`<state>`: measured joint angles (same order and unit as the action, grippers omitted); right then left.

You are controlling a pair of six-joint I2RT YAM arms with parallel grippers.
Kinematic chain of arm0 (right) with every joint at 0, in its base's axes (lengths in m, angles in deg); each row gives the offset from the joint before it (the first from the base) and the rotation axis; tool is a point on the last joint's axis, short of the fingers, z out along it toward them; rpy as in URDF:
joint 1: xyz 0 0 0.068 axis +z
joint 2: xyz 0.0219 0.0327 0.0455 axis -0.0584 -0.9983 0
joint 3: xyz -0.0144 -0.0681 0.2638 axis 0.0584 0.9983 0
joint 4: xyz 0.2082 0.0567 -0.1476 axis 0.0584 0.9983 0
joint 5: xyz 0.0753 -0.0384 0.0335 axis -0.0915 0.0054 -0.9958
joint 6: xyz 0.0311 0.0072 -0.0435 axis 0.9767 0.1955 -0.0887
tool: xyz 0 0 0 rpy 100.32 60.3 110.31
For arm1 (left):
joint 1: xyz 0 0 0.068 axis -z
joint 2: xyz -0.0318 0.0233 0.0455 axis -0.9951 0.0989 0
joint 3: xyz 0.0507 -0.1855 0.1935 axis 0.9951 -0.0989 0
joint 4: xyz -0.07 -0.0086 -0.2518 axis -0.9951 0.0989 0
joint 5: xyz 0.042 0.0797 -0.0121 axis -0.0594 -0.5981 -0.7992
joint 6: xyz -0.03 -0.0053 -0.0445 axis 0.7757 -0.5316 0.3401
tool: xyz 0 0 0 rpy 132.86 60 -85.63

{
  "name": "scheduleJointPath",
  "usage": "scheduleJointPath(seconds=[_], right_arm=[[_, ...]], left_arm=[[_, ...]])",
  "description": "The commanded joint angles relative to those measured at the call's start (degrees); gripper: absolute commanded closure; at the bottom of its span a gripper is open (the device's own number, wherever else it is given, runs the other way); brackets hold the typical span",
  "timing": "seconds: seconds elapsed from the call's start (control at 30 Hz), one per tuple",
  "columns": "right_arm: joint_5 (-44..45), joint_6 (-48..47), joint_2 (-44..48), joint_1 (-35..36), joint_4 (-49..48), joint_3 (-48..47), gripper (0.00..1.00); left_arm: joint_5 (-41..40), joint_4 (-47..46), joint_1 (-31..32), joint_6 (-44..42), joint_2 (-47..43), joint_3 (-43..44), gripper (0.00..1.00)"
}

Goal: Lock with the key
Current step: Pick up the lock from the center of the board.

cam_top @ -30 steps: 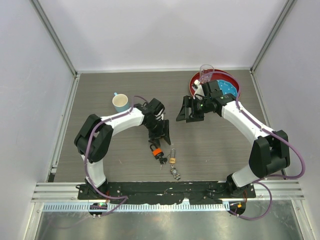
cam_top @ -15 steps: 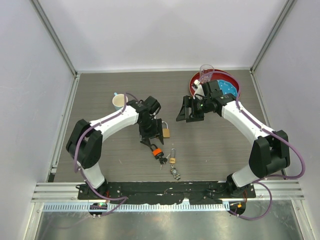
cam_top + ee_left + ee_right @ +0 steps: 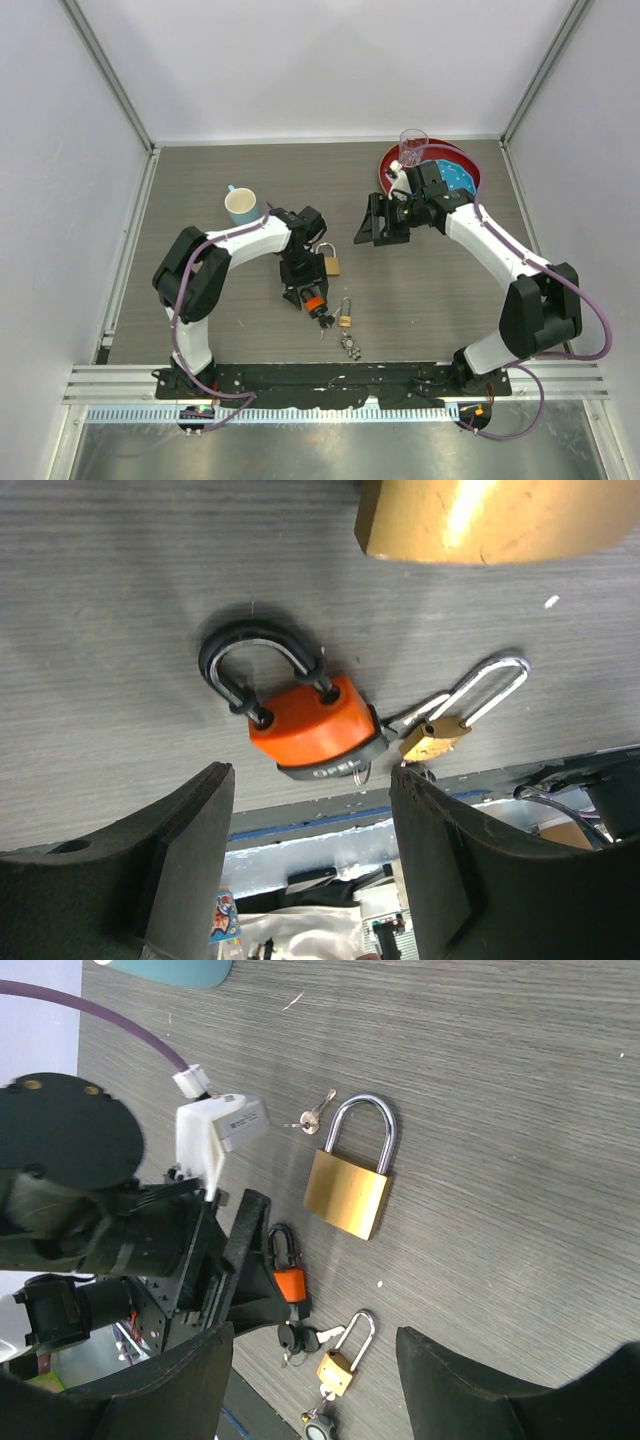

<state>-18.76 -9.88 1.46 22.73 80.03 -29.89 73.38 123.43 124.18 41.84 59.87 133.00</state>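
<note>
Showing a grey wood-grain surface (image 3: 200, 180), with a red dish (image 3: 385, 165) at its far right corner and a teal mug (image 3: 241, 205) nearer the left edge. Holds the right tool (image 3: 312, 1340) wide and empty, just beside the dish; holds the left tool (image 3: 308, 785) wide and empty above the orange padlock (image 3: 310, 725). Finds the big brass padlock (image 3: 345, 1192) flat mid-surface, the orange padlock between it and the near edge, and a tiny brass padlock (image 3: 432, 742) just beside that.

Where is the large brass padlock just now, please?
The large brass padlock lies near the middle of the table in the top view, just beyond the orange lock and the small padlock.
</note>
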Motion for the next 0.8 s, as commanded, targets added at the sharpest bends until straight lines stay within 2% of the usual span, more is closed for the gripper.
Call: scheduleJointPath(seconds=[0.0, 0.23, 0.5, 0.77], right_arm=[[-1.00, -1.12, 3.40, -0.30, -0.31, 0.57, 0.28], [-1.00, -1.21, 4.72, -0.66, -0.22, 2.06, 0.28], [-1.44, -1.21, 4.19, -0.83, -0.31, 1.98, 0.28], [-1.70, -1.03, 4.54, -0.74, -0.31, 2.15, 0.28]], left_arm=[[2.10, -1.77, 0.57, 0.28, 2.77, 0.61, 0.33], [-0.27, -0.28, 1.19, -1.65, 7.08, 3.07, 0.35], [-4.13, 3.06, 2.24, -3.50, 6.73, 5.80, 0.43], [-8.09, 6.31, 3.12, -5.96, 6.03, 5.80, 0.44]])
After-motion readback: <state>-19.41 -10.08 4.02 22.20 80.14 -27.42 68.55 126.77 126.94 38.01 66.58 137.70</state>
